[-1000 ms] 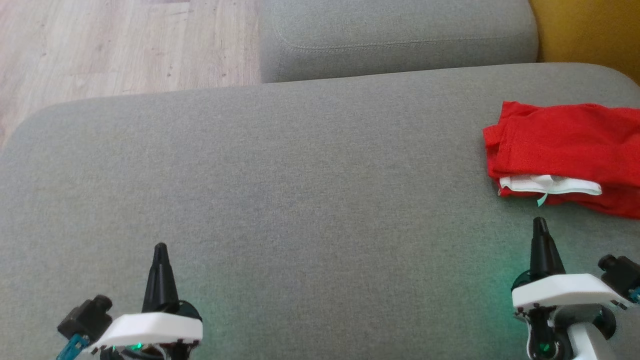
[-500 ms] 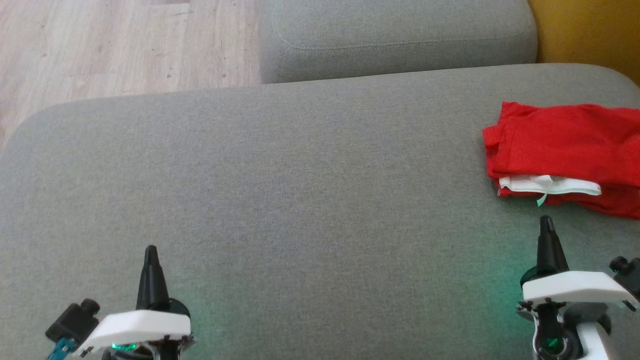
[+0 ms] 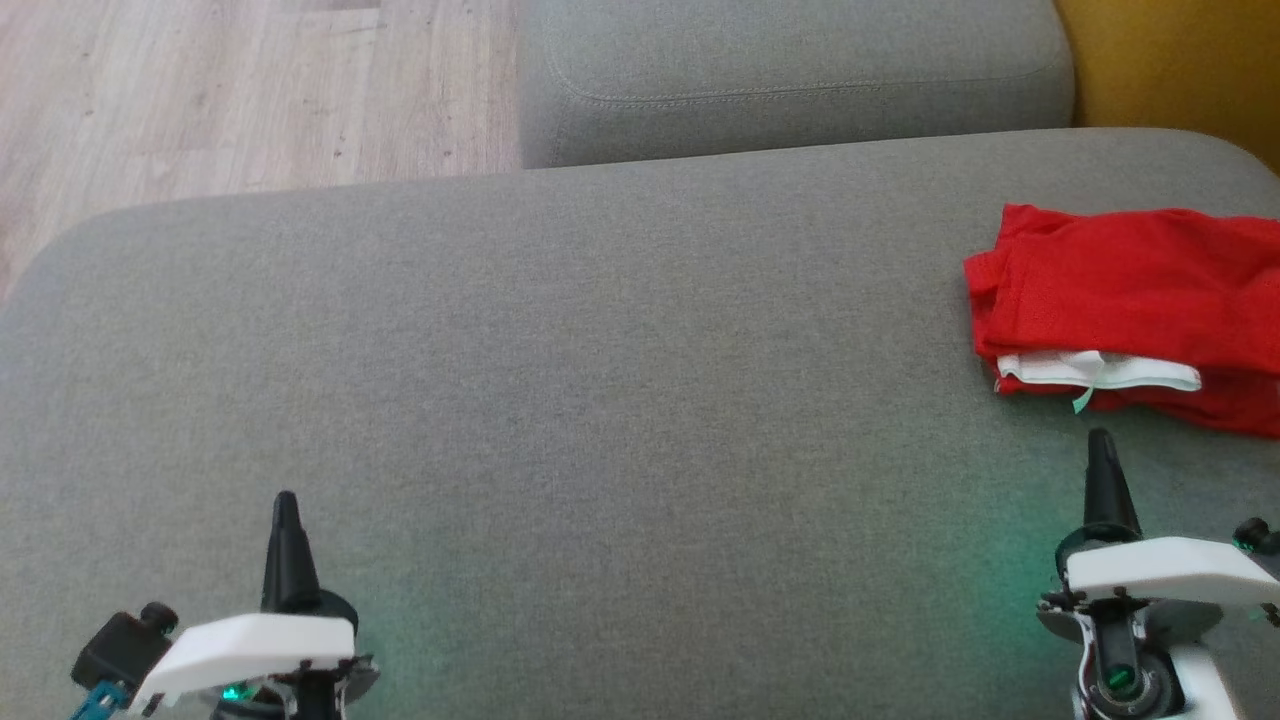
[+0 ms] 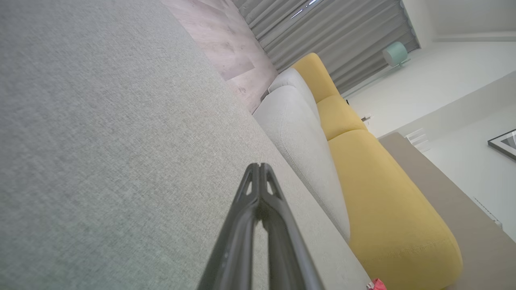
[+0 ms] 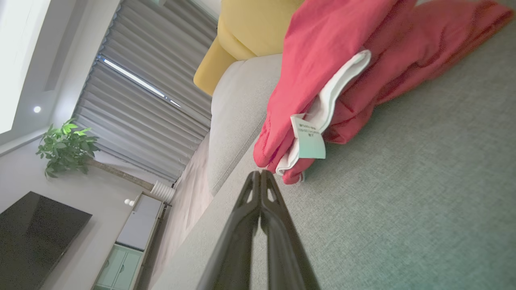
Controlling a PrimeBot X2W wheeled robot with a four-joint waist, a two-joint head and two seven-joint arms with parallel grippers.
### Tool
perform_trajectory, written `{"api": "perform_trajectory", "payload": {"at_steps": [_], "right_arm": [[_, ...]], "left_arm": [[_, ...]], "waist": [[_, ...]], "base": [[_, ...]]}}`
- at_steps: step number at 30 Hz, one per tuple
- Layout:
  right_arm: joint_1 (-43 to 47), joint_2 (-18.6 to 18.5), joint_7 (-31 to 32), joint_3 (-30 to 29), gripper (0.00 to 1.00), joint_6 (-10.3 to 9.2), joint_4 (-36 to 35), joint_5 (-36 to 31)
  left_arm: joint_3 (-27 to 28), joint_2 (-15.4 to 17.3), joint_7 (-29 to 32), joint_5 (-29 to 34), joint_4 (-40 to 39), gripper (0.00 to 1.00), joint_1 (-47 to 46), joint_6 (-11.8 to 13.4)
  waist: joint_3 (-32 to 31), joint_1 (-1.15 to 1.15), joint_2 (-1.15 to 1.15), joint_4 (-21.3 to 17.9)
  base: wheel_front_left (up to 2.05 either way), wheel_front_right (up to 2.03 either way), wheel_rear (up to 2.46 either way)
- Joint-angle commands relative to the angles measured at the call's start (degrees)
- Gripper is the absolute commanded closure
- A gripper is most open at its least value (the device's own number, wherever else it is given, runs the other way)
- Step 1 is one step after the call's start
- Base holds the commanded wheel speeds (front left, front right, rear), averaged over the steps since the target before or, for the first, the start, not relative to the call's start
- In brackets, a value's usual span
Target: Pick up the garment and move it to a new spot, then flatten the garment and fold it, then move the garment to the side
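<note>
The garment (image 3: 1140,300) is red with a white inner band and a pale tag; it lies folded at the right edge of the grey cushion (image 3: 600,380), partly cut off by the picture's edge. In the right wrist view the garment (image 5: 346,68) sits just beyond my fingertips. My right gripper (image 3: 1100,440) is shut and empty, a short way in front of the garment without touching it. Far to the left, near the front, my left gripper (image 3: 285,500) is shut with nothing in it. A red scrap of the garment (image 4: 377,284) shows at the left wrist view's bottom edge.
A second grey cushion (image 3: 790,75) lies behind the big one. A yellow sofa back (image 3: 1170,60) rises at the far right. Wooden floor (image 3: 240,90) lies beyond the cushion's far left edge.
Both grippers have drawn back and outward a little: the left one toward the lower left, the right one slightly to the right. The garment has not moved.
</note>
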Motion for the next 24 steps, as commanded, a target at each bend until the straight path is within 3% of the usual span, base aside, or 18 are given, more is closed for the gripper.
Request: {"api": "perform_trajectory", "payload": {"at_steps": [1,24], "right_arm": [[-2.0,-0.3,0.4,0.3,1.00,-0.02,-2.4,1.8],[-1.8,-0.3,4.0,-0.6,1.00,-0.03,-4.4,15.5]], "left_arm": [[1.6,0.4,0.5,-1.3,-2.0,1.00,-3.2,-0.2],[4.0,0.5,4.2,-13.2,-2.2,1.00,-3.8,-0.3]], "waist": [[0.0,0.00,0.00,0.0],[-0.2,0.00,0.00,0.0]], "base": [[0.00,0.00,0.00],[0.00,0.00,0.00]]}}
